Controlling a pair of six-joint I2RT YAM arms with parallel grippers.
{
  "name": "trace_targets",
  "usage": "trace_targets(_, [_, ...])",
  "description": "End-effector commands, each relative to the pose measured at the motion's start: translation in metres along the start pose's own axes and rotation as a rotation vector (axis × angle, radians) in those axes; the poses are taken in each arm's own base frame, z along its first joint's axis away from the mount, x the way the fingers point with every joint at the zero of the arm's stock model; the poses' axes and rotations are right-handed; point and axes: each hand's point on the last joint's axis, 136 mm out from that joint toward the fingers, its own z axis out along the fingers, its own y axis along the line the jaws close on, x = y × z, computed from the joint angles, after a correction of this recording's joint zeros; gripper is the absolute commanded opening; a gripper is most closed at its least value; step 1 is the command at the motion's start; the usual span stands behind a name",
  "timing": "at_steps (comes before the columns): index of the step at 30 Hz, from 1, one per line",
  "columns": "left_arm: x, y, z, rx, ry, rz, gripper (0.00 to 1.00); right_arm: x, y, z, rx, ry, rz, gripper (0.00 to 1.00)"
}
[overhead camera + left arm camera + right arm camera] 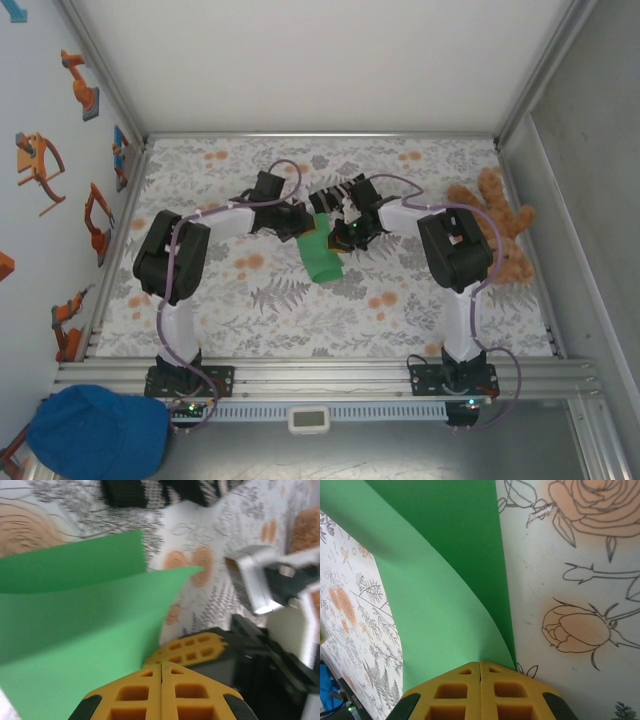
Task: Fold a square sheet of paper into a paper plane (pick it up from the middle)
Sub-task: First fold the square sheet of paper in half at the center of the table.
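Observation:
The square sheet of paper [322,255] is bright green and curled over on itself in the middle of the flowered table, with one end lifted. My left gripper [306,223] and right gripper [346,236] meet at that raised end. Seen from the left wrist, the sheet [75,615] shows two layers, and its edge runs into the tips of my shut left gripper [161,666]; the right gripper's yellow fingers [192,647] lie close beside them. From the right wrist, both layers of the sheet [440,600] converge at the shut right gripper [480,662].
A black-and-white striped sock [336,192] lies just behind the grippers and shows again as the sock [150,492]. A brown teddy bear [500,235] sits at the right edge. A blue cap [95,430] lies off the table, front left. Walls close the left, back and right.

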Motion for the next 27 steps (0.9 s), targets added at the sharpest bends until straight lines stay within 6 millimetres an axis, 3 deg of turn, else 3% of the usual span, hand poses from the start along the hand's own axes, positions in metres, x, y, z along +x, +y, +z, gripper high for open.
trace_targets(1, [-0.003,0.025,0.006,-0.044,0.022,-0.050,0.00,0.060,-0.130,0.025,0.434,0.151,0.176,0.00])
trace_targets(6, [-0.018,0.047,0.007,-0.066,0.019,-0.075,0.00,0.061,-0.131,0.028,0.430,0.156,0.179,0.00])
trace_targets(13, [-0.037,0.099,-0.001,-0.180,-0.024,-0.123,0.00,0.061,-0.133,0.027,0.434,0.154,0.175,0.00])
trace_targets(15, [-0.043,0.105,-0.003,-0.195,-0.039,-0.128,0.00,0.062,-0.133,0.027,0.434,0.155,0.177,0.00])
trace_targets(20, [-0.060,0.099,-0.011,-0.220,-0.060,-0.105,0.00,0.061,-0.133,0.028,0.431,0.154,0.177,0.00])
trace_targets(24, [-0.065,0.066,-0.032,-0.166,-0.096,-0.076,0.00,0.062,-0.133,0.027,0.431,0.153,0.179,0.00])
trace_targets(27, [-0.055,0.032,-0.049,-0.124,-0.138,-0.047,0.00,0.063,-0.132,0.027,0.425,0.155,0.183,0.00])
